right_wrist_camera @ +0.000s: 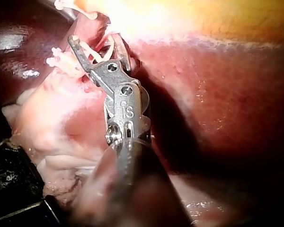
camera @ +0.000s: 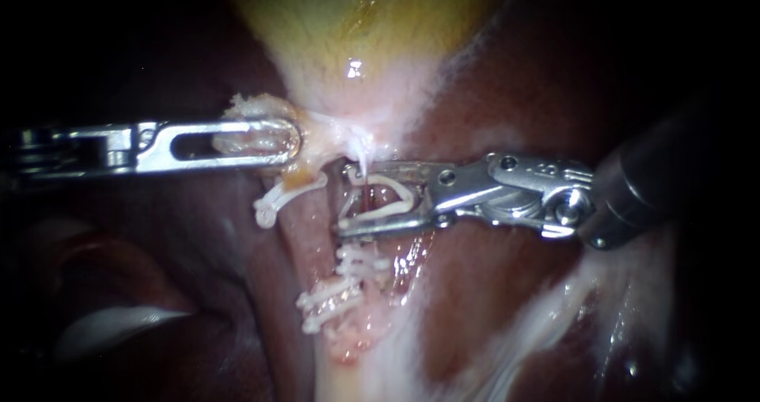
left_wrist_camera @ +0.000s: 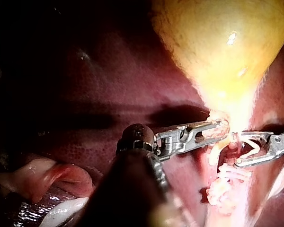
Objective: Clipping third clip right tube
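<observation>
My left instrument (camera: 286,142) comes in level from the left, its slotted jaws shut on pale tissue at the neck of the yellow gallbladder (camera: 356,22). My right instrument (camera: 345,198) reaches in from the right with its jaws spread, carrying an open white clip (camera: 393,197) that straddles the pink right tube (camera: 366,204). Lower on this tube sit two closed white clips (camera: 340,287). Another white clip (camera: 279,199) lies on the strand to the left. In the left wrist view the left instrument (left_wrist_camera: 218,127) holds the neck tissue. The right wrist view shows the right instrument (right_wrist_camera: 91,43) with the clip (right_wrist_camera: 87,53).
Dark red liver (camera: 507,291) surrounds the tubes on both sides. A pale band of tissue (camera: 546,307) runs along the lower right. In the left wrist view a pink fold (left_wrist_camera: 47,177) lies beside the left shaft.
</observation>
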